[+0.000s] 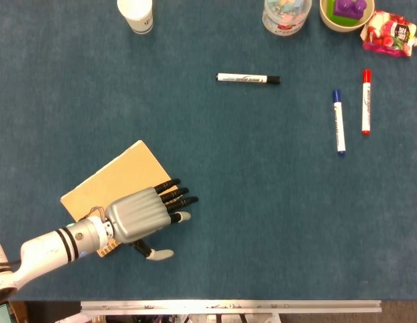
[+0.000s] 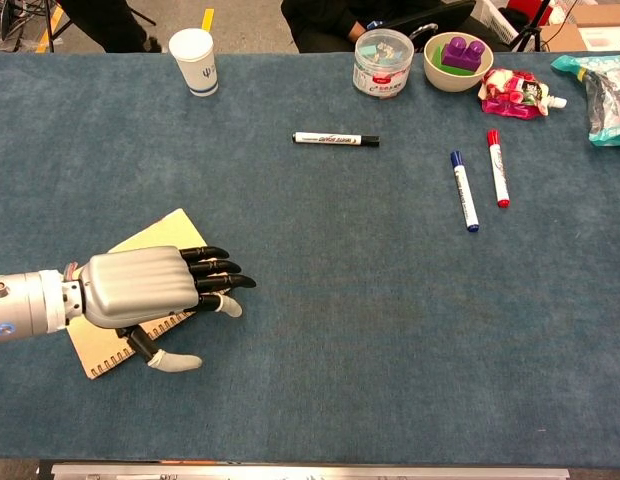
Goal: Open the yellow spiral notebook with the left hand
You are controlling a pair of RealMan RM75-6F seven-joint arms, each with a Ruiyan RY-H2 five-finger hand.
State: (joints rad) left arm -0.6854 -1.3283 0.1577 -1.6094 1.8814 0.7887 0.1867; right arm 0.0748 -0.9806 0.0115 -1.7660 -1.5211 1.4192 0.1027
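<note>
Spiral edge of yellow notebook [image 1: 111, 182] mostly covered by left hand [image 1: 138, 214]; contact beneath palm not discernible. Left forearm cut by left frame edge, both views. White cup [image 1: 135, 13], clear jar [image 1: 286, 15], bowl [image 1: 344, 15] cropped by head view top. Teal bag [image 2: 602, 85] cropped at chest view right. Marker [image 1: 248, 79] lettering too small to read.

Bright, even overhead light; both views sharp, shadows faint, no glare.
</note>
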